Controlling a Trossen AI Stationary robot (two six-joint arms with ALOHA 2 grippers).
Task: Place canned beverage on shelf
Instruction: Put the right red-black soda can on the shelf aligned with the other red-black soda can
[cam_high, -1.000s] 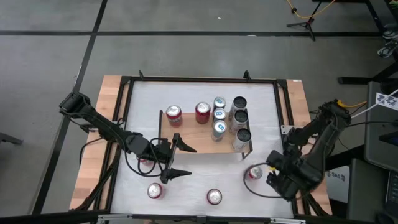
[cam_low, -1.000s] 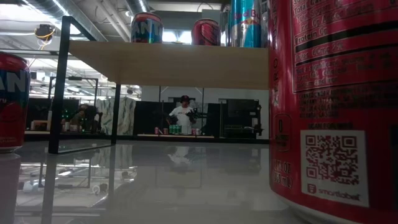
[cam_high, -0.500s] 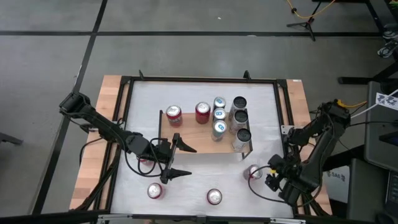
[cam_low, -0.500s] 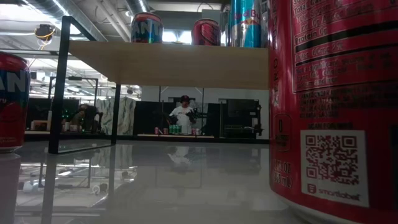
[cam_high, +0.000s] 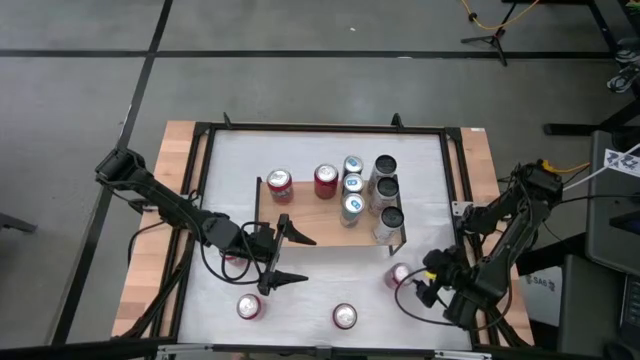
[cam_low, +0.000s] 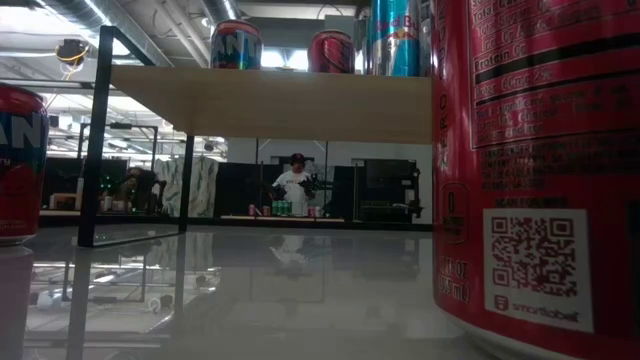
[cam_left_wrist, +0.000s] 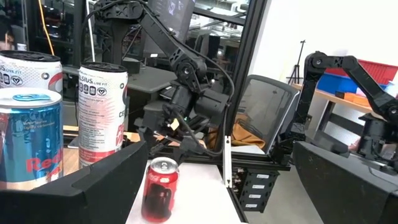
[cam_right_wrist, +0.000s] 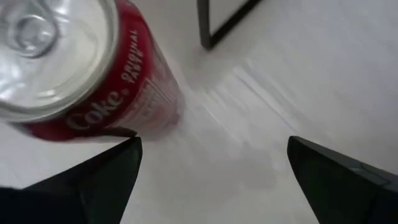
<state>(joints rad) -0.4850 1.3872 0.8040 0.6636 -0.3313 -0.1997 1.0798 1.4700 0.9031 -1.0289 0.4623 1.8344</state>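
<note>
Here the Coke can stands just beside the open right gripper.

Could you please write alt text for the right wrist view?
A red Coke can stands on the white table, seen from above past the open right gripper, whose two dark fingers frame the bottom. One black leg of the shelf shows beyond.

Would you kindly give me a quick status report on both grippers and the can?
Right gripper open beside red Coke can, not gripping. Left gripper open, idle near low wooden shelf. Eight cans crowd shelf's back and right; front clear.
</note>
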